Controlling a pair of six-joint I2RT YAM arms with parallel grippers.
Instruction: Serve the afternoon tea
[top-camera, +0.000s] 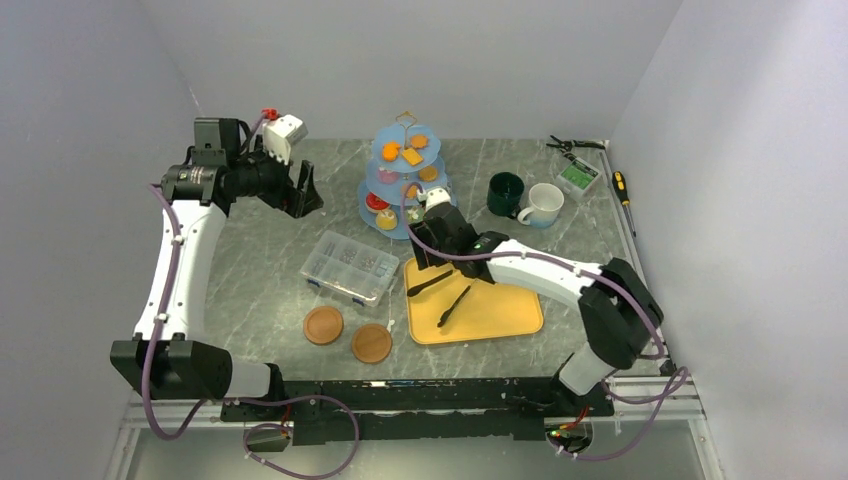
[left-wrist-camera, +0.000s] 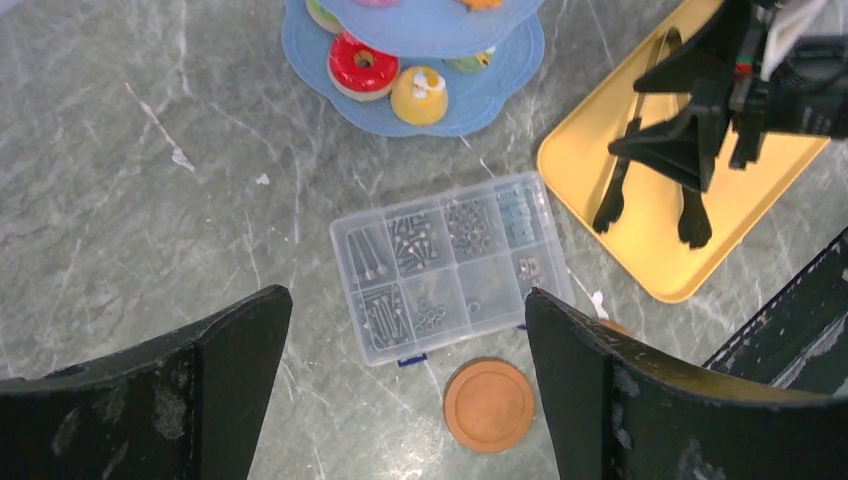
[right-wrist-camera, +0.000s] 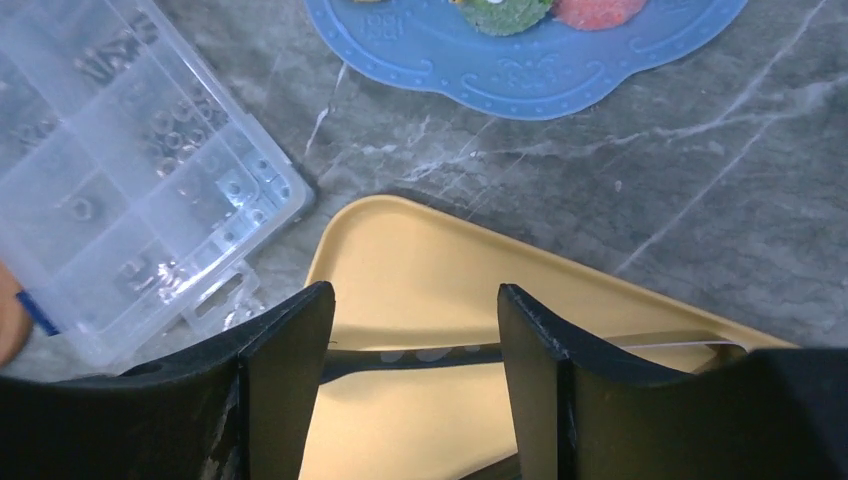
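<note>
The right gripper (right-wrist-camera: 415, 300) is brought low over the yellow tray (top-camera: 510, 310), and the black tongs (top-camera: 452, 306) are lined up beneath it. Its fingers (right-wrist-camera: 280, 370) are seen standing apart, with one slim arm of the tongs lying across the gap between them. No pinch is made, and contact cannot be made out. The tool is judged to be wanted so that the small treats can be lifted without being crushed.

The light-blue three-tier stand (left-wrist-camera: 500, 90) is found just beyond the tray's far corner, its gold loop on top. It is loaded: a red doughnut (left-wrist-camera: 362, 65) and a yellow cake (left-wrist-camera: 418, 95) sit on the bottom tier, and orange biscuits (top-camera: 410, 155) are set higher up. To its right, the dark-green mug (top-camera: 505, 193) and the white mug (top-camera: 545, 205) are stood side by side, near each other and apart from the stand.

The left gripper (top-camera: 305, 190) is held high at the far left, well away from everything. Its fingers (left-wrist-camera: 230, 360) are spread wide and nothing is held between them. It is probably parked there to leave room for the other arm.

The clear compartment box (top-camera: 348, 267) lies just left of the tray, with two wooden coasters (top-camera: 323, 325) nearer the bases – neither is being handled.

The next move is judged to call for a firm squeeze on the tongs.
</note>
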